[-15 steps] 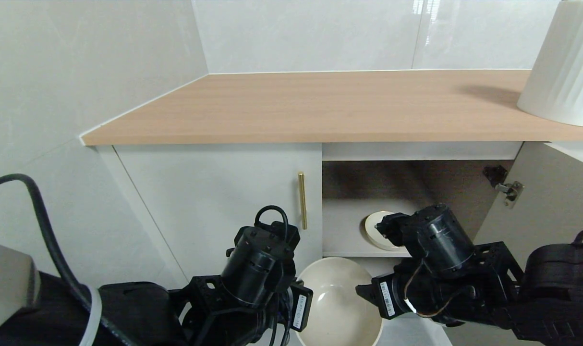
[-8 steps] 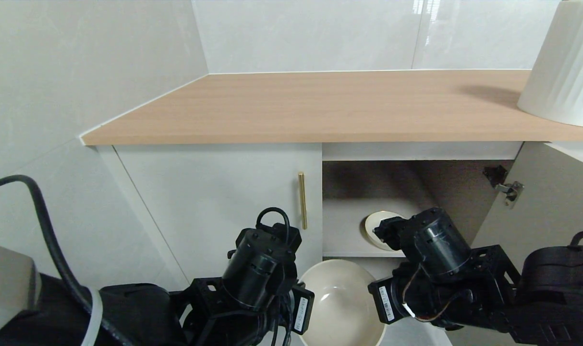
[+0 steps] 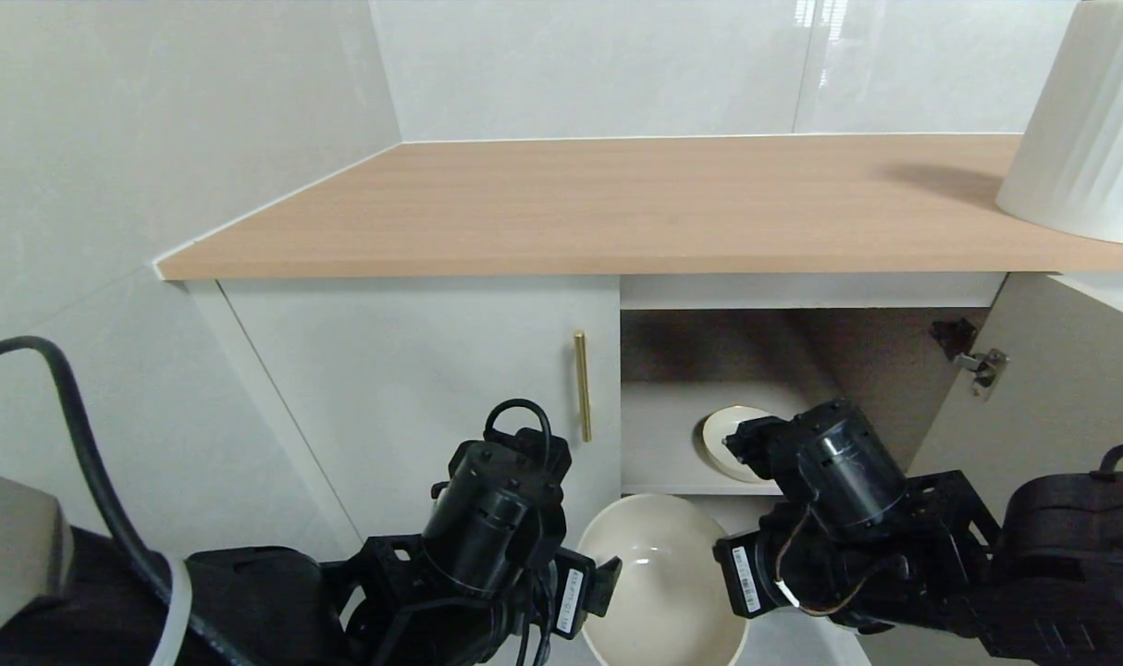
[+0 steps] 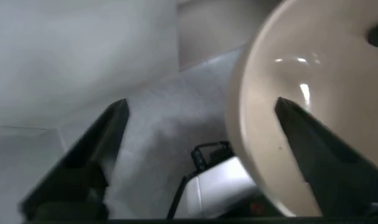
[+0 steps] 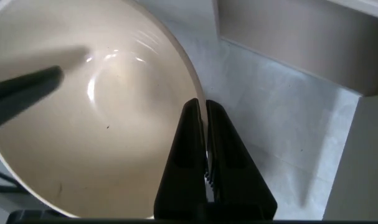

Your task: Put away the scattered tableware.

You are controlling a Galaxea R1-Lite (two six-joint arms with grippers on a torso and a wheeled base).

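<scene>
- while the right gripper [image 5: 203, 109] holds the cream bowl [image 3: 663, 583] by its rim, both fingers clamped on the wall with one inside and one outside, the bowl hangs mouth up at 6 o'clock in the head view, just in front of the open cupboard.
- the left gripper [image 4: 200, 106] sits at the bowl's 9 o'clock side with its fingers spread wide apart; one lies over the bowl's inside, the other outside the rim. whether either touches the bowl i cannot tell.
- a small plate [image 3: 721, 439] lies flat on the cupboard shelf [image 3: 659, 435], at 12 o'clock from the bowl, partly hidden by the right arm.
- the left door is shut, its brass handle [image 3: 581, 384] at the bowl's 11 o'clock; the right door [image 3: 1061, 388] stands open at 3 o'clock.
- a wooden counter [image 3: 617, 203] runs above, with a white ribbed vessel [image 3: 1089, 120] at 2 o'clock.
</scene>
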